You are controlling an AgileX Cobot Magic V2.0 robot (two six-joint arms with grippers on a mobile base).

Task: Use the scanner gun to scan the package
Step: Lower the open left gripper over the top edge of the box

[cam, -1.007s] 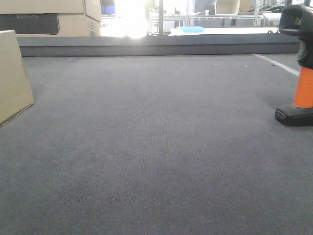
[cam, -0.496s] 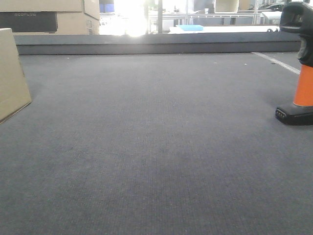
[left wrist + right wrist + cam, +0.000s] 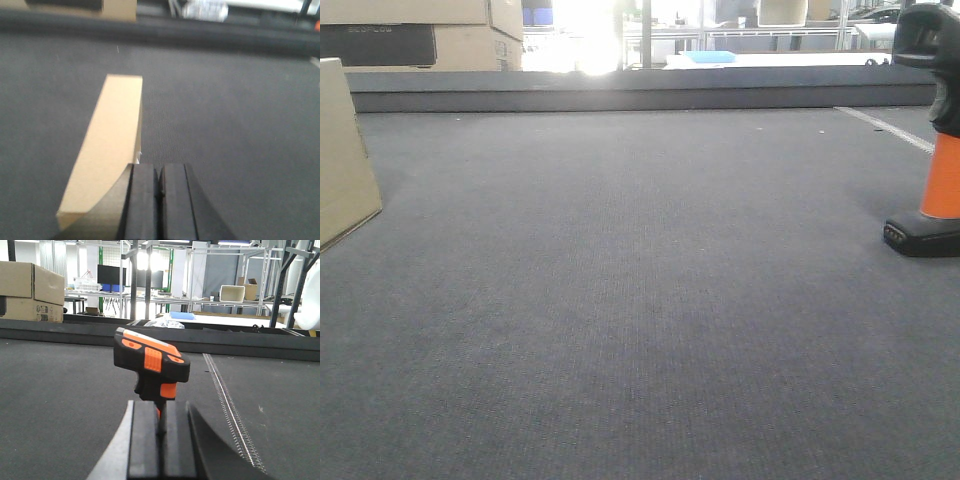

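Dark carpet [image 3: 640,300], package [image 3: 112,140] by clenched left jaws, scanner gun [image 3: 150,360] beyond clenched right jaws.

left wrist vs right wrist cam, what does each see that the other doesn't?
Left wrist only: the package, lying on the mat by the shut left gripper. Right wrist only: the scanner gun, upright beyond the shut right gripper. Both: dark grey mat, cartons at far left.
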